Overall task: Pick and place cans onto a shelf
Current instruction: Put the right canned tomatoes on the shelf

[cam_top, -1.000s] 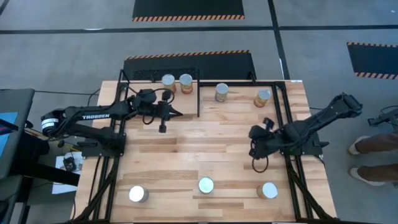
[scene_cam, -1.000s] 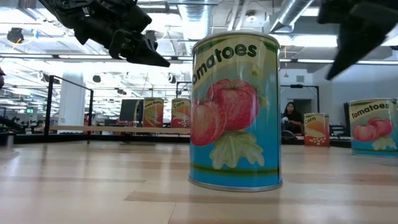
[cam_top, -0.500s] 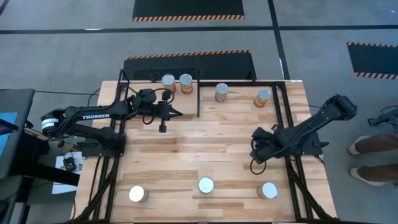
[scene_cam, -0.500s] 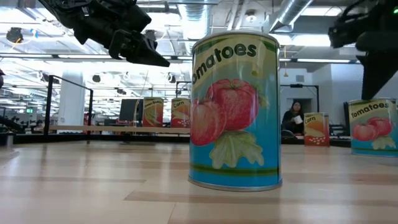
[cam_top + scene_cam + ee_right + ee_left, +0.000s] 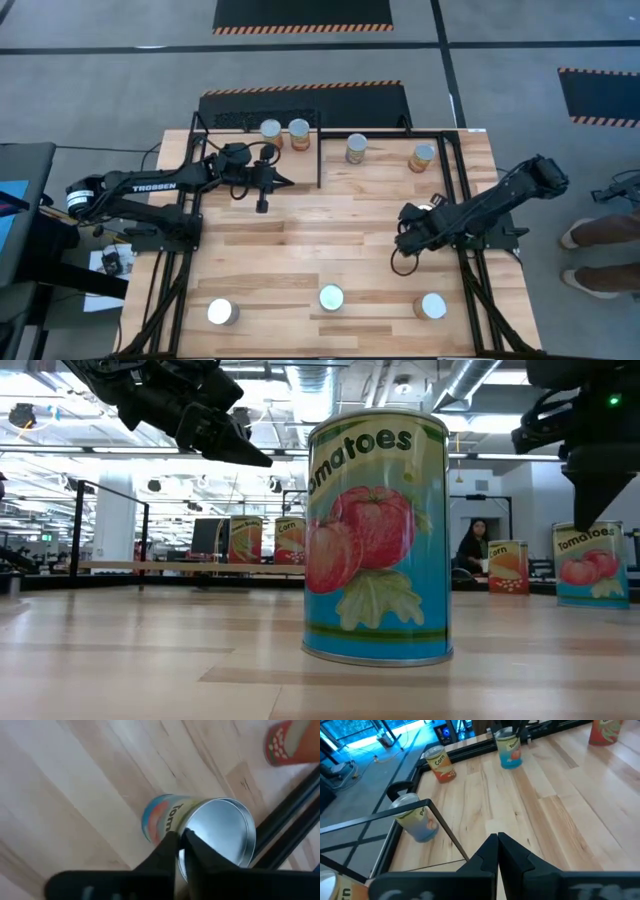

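Over the right half of the table, short of the front row, we see the right gripper (image 5: pixel 400 243) hanging with its fingers pressed nearly together. Its wrist camera looks down past them at a tomato can (image 5: pixel 200 827), which stands upright beside a black frame bar.

We judge the step to be the reach for this can. To do it well, we would spread the fingers wider than the lid before descending. We would then centre them on the can, come down clear of the frame bar, and grip around the label rather than the rim.

The left gripper (image 5: pixel 285 180) waits by the shelf (image 5: pixel 385 150), its fingers closed on nothing.

From above we count eight cans. Two stand on the shelf, two on the table to its right, one under the right gripper, and three stand along the front edge of the table. We count two arms.
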{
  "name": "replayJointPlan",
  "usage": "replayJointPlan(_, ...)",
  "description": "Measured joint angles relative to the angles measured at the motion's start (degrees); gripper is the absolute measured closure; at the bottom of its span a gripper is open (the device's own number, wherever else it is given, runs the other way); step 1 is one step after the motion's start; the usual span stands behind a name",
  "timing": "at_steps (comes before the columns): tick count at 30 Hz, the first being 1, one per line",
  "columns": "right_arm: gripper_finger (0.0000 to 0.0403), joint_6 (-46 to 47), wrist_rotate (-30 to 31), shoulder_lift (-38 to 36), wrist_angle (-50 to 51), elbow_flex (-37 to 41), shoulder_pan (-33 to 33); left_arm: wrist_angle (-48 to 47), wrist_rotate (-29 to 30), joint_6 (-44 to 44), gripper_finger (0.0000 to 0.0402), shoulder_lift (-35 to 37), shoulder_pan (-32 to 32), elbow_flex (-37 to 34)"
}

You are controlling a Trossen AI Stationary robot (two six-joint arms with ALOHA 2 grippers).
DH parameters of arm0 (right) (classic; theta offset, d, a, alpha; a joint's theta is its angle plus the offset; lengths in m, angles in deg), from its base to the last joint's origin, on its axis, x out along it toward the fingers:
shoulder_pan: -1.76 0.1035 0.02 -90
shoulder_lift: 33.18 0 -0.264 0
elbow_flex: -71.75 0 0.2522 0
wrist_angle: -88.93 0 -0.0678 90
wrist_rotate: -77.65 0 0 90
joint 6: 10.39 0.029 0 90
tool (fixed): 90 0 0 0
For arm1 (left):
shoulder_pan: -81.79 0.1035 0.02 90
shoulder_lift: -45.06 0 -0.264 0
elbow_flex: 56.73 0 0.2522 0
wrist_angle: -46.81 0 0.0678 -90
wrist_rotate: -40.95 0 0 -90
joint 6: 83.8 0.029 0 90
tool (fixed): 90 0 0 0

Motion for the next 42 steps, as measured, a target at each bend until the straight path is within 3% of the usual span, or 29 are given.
replayJointPlan(3, 0.0396, -3.09, -1.38, -0.69, -0.75, -1.71, -0.05, 0.0, 0.0, -1.14, 0.0401, 0.0, 0.0, 0.0)
replayJointPlan(17, 0.0398, -22.69, -1.31, -1.57, -17.68, -5.9, 0.33, 0.13, 0.0, -2.44, 0.0401, 0.0, 0.0, 0.0)
replayJointPlan(29, 0.0399, -25.54, -1.24, -1.58, -20.85, -5.9, 1.81, 0.34, 0.0, -3.22, 0.0401, 0.0, 0.0, 0.02)
replayJointPlan(42, 0.0399, -34.42, -2.78, -1.58, -24.32, -5.9, -2.3, 0.28, -0.17, -3.72, 0.0401, 0.0, 0.01, 0.02)
